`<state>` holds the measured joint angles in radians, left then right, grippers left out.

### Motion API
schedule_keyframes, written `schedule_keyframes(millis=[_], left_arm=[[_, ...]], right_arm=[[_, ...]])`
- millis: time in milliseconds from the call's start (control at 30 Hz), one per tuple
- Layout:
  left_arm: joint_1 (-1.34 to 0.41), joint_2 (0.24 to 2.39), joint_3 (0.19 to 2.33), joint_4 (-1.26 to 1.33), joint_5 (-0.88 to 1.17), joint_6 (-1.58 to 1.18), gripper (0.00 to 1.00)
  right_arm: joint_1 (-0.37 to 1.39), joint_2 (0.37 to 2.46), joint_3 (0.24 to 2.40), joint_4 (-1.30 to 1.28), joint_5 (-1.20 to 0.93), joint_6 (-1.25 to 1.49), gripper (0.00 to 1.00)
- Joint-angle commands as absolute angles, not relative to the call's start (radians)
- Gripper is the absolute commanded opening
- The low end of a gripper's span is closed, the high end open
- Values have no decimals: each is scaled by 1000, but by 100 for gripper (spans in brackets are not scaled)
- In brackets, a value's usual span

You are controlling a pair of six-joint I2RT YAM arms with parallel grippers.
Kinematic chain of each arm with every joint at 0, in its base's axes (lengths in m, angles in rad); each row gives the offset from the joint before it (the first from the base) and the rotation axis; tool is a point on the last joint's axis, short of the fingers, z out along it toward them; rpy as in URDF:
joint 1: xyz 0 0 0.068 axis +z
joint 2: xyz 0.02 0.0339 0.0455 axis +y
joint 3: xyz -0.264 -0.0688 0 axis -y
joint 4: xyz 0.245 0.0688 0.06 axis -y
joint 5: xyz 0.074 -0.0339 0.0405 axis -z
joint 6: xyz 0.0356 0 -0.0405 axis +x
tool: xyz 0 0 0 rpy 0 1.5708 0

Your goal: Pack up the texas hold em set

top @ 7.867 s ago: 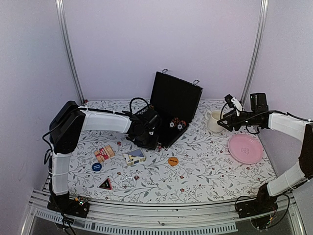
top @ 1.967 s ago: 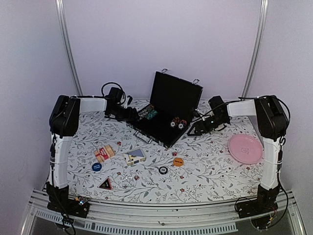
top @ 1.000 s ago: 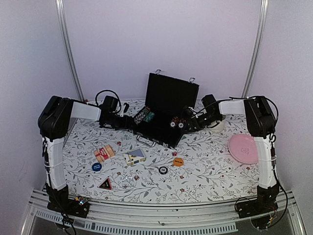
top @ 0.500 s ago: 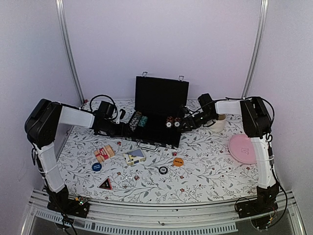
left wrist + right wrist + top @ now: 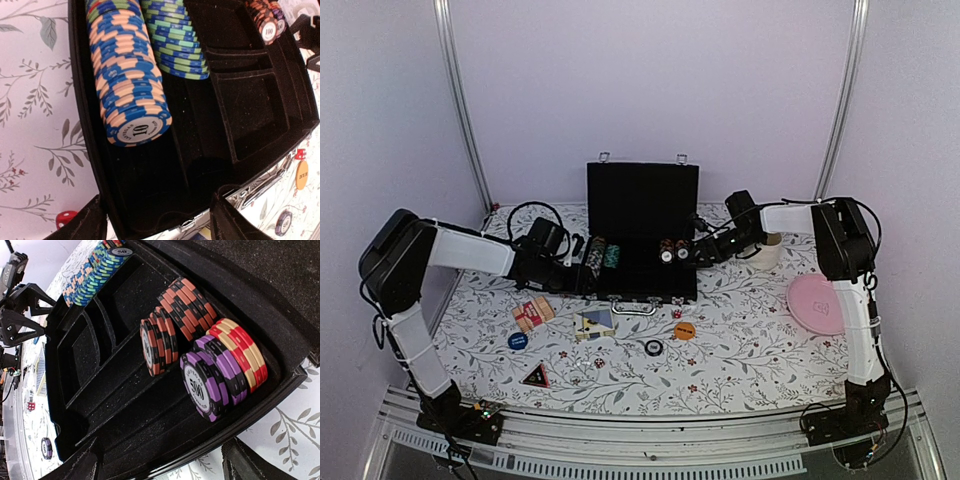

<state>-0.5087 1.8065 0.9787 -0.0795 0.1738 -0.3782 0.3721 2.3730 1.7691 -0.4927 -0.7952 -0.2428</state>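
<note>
The black briefcase (image 5: 642, 195) stands open at mid-table, lid upright and handle facing the front. Striped chips lie in its tray: blue-and-cream ones (image 5: 131, 85) and green-and-blue ones (image 5: 175, 45) on the left, purple ones (image 5: 210, 380) and orange-and-black ones (image 5: 160, 345) on the right. My left gripper (image 5: 582, 274) (image 5: 157, 220) is partly open, straddling the case's front left corner. My right gripper (image 5: 698, 250) (image 5: 162, 465) is open astride the right end wall. In front of the case lie two card decks (image 5: 533, 313) (image 5: 594, 321), round buttons (image 5: 685, 329), a triangle token (image 5: 535, 376) and a red die (image 5: 676, 313).
A cream mug (image 5: 767, 250) stands partly under my right forearm. A pink plate (image 5: 823, 303) lies at the right. Metal posts (image 5: 460, 100) rise at the back corners. The table's front rail (image 5: 640, 440) runs along the near edge.
The briefcase has swung round from a slant to face the front squarely and shifted left and nearer. Both grippers moved along with its ends; their jaws opened wider.
</note>
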Motion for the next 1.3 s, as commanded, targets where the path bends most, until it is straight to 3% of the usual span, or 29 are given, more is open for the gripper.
schedule_keyframes(millis=[0,167,267,467,600,933,1067,1267], left_arm=[[-574,1767,961,-69,227,-371,69],[-577,1752,970,-82,211,-374,69],[-577,1727,999,-160,141,-377,74],[-579,1606,1012,-316,51,-337,82],[-607,1550,1007,-390,99,-269,86],[-669,1573,1058,-549,147,-55,85],[-667,1634,1095,-609,87,-47,87],[-667,1667,1078,-617,96,-104,85]], right_arm=[[405,2383,1756,-502,-806,-247,79],[393,2373,1760,-502,-806,-241,79],[373,2341,1760,-507,-800,-235,80],[311,2148,1678,-510,-751,-274,83],[286,1997,1576,-516,-746,-313,83],[286,1656,1262,-532,-817,-485,84],[286,1613,1170,-521,-859,-537,84],[304,1630,1199,-534,-814,-564,84]])
